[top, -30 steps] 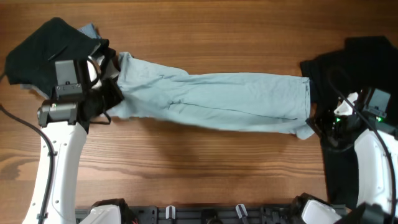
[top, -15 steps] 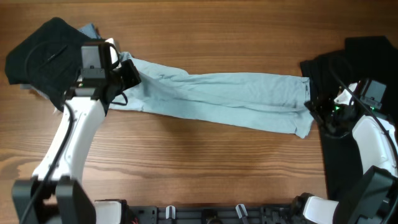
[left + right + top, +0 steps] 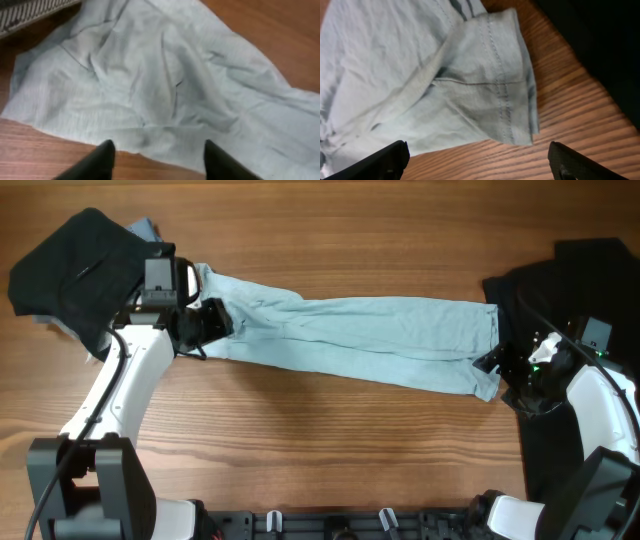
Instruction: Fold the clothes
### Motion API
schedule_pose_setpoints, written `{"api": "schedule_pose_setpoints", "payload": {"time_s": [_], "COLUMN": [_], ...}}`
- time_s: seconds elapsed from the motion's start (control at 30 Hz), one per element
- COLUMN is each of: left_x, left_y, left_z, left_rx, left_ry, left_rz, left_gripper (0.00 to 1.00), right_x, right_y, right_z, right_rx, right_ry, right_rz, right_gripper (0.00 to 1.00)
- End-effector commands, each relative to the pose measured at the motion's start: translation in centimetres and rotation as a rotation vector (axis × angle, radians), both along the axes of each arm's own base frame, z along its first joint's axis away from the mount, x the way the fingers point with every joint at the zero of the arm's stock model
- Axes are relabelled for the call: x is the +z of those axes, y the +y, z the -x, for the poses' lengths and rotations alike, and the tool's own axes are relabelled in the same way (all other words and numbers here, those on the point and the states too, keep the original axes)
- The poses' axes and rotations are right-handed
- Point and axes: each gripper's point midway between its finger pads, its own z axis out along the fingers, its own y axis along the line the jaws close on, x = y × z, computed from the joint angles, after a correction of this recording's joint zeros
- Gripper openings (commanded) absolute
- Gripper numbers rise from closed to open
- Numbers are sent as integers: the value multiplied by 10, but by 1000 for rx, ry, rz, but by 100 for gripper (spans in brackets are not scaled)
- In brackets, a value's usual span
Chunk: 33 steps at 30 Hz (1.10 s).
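The pale blue T-shirt point(image 3: 350, 340) lies as a long, narrow, wrinkled band across the middle of the table. My left gripper point(image 3: 220, 320) hovers over its left end, open, with nothing between the fingers. In the left wrist view the shirt point(image 3: 165, 85) fills the frame ahead of that gripper point(image 3: 157, 162), whose tips stand over its near edge and bare wood. My right gripper point(image 3: 488, 364) is at the shirt's right end, wide open and empty. In the right wrist view a hemmed sleeve point(image 3: 505, 85) lies just ahead of this gripper point(image 3: 480, 167).
A black garment point(image 3: 70, 265) is bundled at the back left with a bit of grey-blue cloth point(image 3: 145, 227) behind it. Another black garment point(image 3: 585, 290) is spread along the right edge, under the right arm, and shows in the right wrist view point(image 3: 600, 45). The table is brown wood point(image 3: 330, 450).
Both grippers were shut on the shirt's ends and have opened and let go. The left gripper moved down and to the right; the shirt now lies slack on the table.
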Motion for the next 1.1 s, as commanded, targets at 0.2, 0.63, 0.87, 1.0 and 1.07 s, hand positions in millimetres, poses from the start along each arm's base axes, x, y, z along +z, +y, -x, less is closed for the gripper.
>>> {"api": "schedule_pose_setpoints", "payload": {"time_s": [0.2, 0.63, 0.87, 1.0, 1.07], "left_x": [-47, -12, 39, 17, 5], "left_y": [3, 26, 13, -5, -5], "left_z": [-4, -94, -103, -69, -54], "left_rx": [-89, 66, -2, -121, -162], "left_ry": [61, -228, -274, -132, -69], "left_rz": [-94, -43, 75, 82, 31], "left_gripper": [4, 26, 32, 30, 31], "right_x": [-7, -5, -7, -10, -7], "right_y": [-4, -10, -7, -9, -10], "right_z": [2, -10, -3, -7, -15], "right_rx": [35, 37, 134, 131, 161], "right_ry": [5, -48, -45, -65, -112], "right_rz": [38, 64, 85, 97, 109], "right_gripper": [93, 93, 99, 91, 83]}}
